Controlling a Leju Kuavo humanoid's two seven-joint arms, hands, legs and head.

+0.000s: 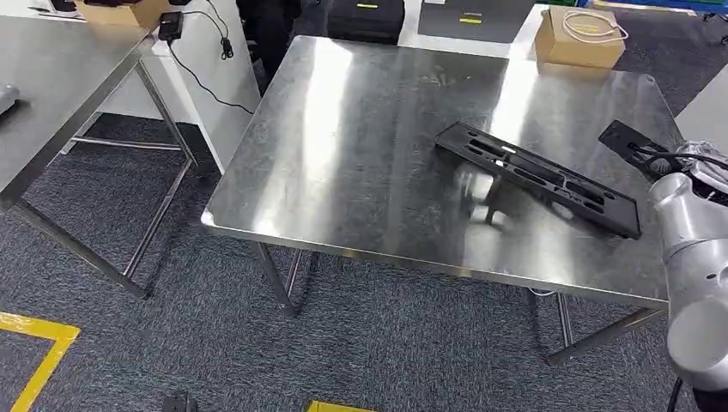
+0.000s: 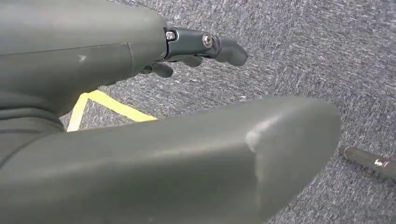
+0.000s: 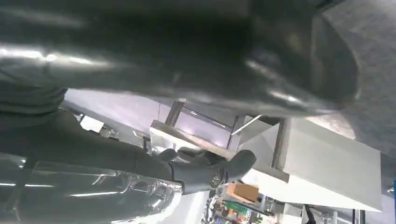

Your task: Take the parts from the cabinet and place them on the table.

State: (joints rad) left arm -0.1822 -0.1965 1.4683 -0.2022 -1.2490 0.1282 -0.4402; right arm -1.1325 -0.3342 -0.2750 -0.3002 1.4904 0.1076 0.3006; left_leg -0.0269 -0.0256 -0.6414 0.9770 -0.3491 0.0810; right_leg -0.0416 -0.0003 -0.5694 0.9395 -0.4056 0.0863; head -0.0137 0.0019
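Head view first: a long flat black plastic part with slotted cut-outs point(image 1: 539, 177) lies on the shiny stainless-steel table point(image 1: 360, 163), towards its right side and set at a slant, its near end close to the front edge. Just beyond it, at the table's right edge, is a smaller flat black plate point(image 1: 631, 140) with a dark cable crossing it. The silver right arm point(image 1: 697, 275) comes up at the right border of the picture, beside the table's front right corner; its hand is hidden from this angle.

Over to the right wrist view, and there's the right hand point(image 3: 205, 170): dark fingers curled inward, with white furniture well beyond them. Nothing visible between them, though the shot is dim and blurred, so I can't tell for sure whether it grips anything.

Left wrist view now: the left hand point(image 2: 187, 51) hangs over grey carpet point(image 2: 303, 42), thick grey thumb forward, dark fingers bent in, nothing held. A strip of yellow floor tape point(image 2: 109, 106) runs beneath it.

Back on the head view, a brown cardboard box point(image 1: 580, 38) stands past the table's far edge, and a second steel table point(image 1: 60, 94) stands to the left.
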